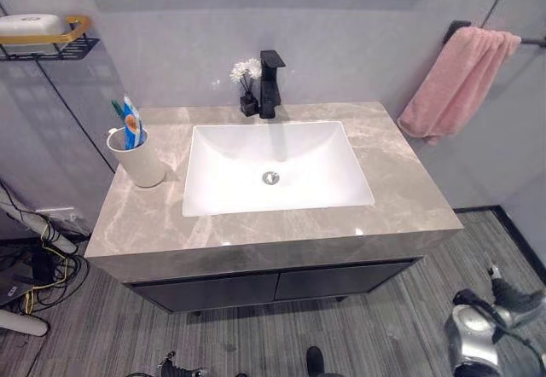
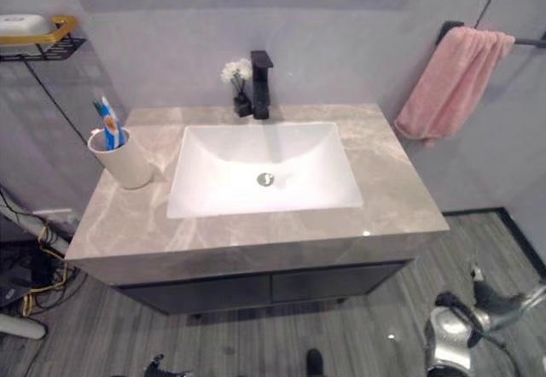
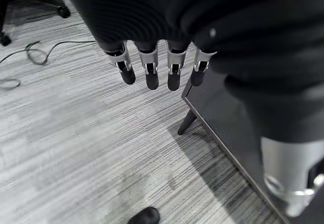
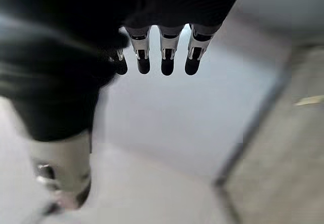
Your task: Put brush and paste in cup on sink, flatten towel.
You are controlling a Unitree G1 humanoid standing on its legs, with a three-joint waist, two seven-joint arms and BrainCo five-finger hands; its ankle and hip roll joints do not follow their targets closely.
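A white cup (image 1: 139, 160) stands on the grey marble counter (image 1: 256, 232) left of the basin. A blue-and-white toothpaste tube (image 1: 131, 126) and a green-tipped toothbrush (image 1: 117, 107) stick up out of it. A pink towel (image 1: 456, 83) hangs bunched and crooked over a dark bar on the right wall. My right hand (image 1: 510, 298) is held level at about counter height beside the cabinet's right front corner, its fingers (image 4: 167, 62) straight and holding nothing. My left hand's fingers (image 3: 152, 74) point down over the floor by the cabinet, also straight and bare.
A white basin (image 1: 324, 159) is set in the counter, with a black tap (image 1: 271, 83) and a small vase of white flowers (image 1: 247, 83) behind it. A wire shelf with a soap dish (image 1: 43, 36) hangs upper left. The dark cabinet (image 3: 223, 117) stands on slim legs.
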